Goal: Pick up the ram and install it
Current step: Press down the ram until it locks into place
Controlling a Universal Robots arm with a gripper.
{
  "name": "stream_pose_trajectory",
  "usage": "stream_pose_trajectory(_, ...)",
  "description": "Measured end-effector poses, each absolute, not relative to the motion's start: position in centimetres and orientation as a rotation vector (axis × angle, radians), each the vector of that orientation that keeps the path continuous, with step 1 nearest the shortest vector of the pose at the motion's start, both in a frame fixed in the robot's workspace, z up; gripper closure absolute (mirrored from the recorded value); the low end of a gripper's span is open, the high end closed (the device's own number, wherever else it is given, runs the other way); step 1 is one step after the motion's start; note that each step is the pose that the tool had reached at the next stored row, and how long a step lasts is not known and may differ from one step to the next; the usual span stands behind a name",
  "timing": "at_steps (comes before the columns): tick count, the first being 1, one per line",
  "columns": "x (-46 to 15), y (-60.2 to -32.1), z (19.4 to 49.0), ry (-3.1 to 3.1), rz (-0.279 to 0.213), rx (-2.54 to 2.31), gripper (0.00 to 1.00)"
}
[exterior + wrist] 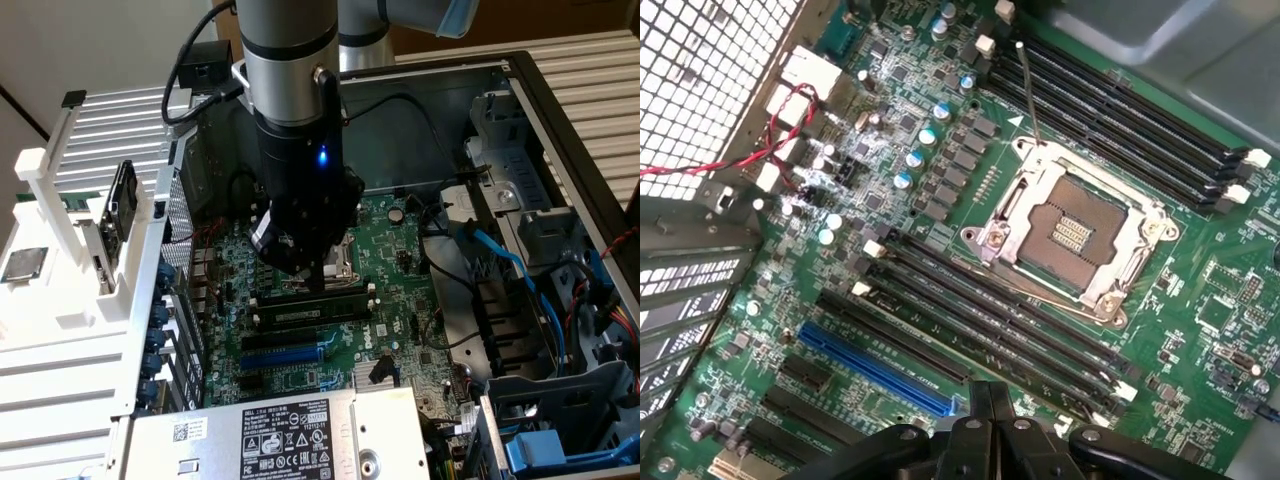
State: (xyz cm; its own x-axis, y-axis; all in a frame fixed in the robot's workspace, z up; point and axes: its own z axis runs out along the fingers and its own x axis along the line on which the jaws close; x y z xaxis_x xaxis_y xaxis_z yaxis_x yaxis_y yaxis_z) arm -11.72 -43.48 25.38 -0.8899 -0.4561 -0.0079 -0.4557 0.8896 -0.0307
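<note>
My gripper [318, 283] reaches down into the open computer case and stands just over the bank of black memory slots [310, 308] beside the processor socket [338, 262]. Its dark fingers [987, 405] press together, shut, with nothing showing between them. In the exterior view a long thin stick with dark chips, which looks like the ram [300, 314], stands in one of these slots; whether it is fully seated I cannot tell. In the wrist view the same slots [1000, 320] run slantwise ahead of the fingertips.
A blue expansion slot [875, 365] lies beside the memory slots. A second bank of slots [1120, 110] sits past the socket [1070, 235]. The power supply [290, 435] borders the board in front; blue cables [510, 265] and drive cages crowd the exterior view's right. A white rack [60, 200] stands outside the case.
</note>
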Motion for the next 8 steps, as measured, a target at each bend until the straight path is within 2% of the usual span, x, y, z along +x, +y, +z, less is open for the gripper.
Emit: stream_pose_trajectory(8,-11.72,-43.47,25.38,3.085,-0.045,-0.518,0.9)
